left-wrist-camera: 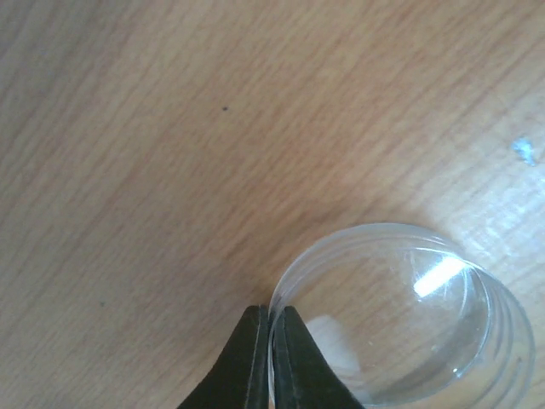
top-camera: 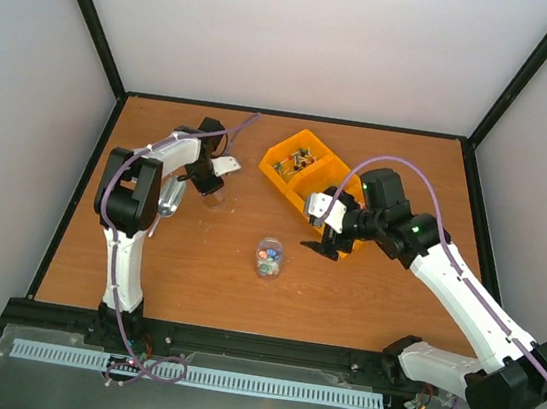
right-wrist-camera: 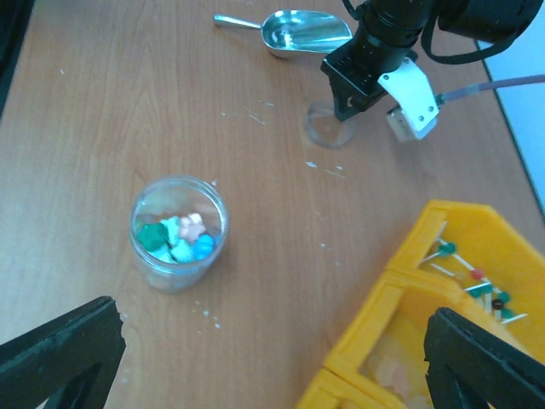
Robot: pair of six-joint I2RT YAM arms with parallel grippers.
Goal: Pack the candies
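Note:
The candies [right-wrist-camera: 174, 239] lie as pastel green, blue and pink pieces in a small clear jar [top-camera: 269, 257] at the middle of the table. More pale candies [right-wrist-camera: 392, 372] show in a compartment of the yellow bin [top-camera: 291, 151]. My left gripper [left-wrist-camera: 271, 328] is shut on the rim of a clear round lid [left-wrist-camera: 400, 315], which lies on the wood. In the right wrist view the same lid [right-wrist-camera: 324, 129] sits under that gripper. My right gripper [right-wrist-camera: 272, 341] hangs open over the table between the jar and the bin, with nothing between its fingers.
A metal scoop [right-wrist-camera: 302, 30] lies on the table to the left of the left gripper. Another bin compartment holds thin pins [right-wrist-camera: 477, 281] with red and green heads. Small crumbs are scattered on the wood around the jar.

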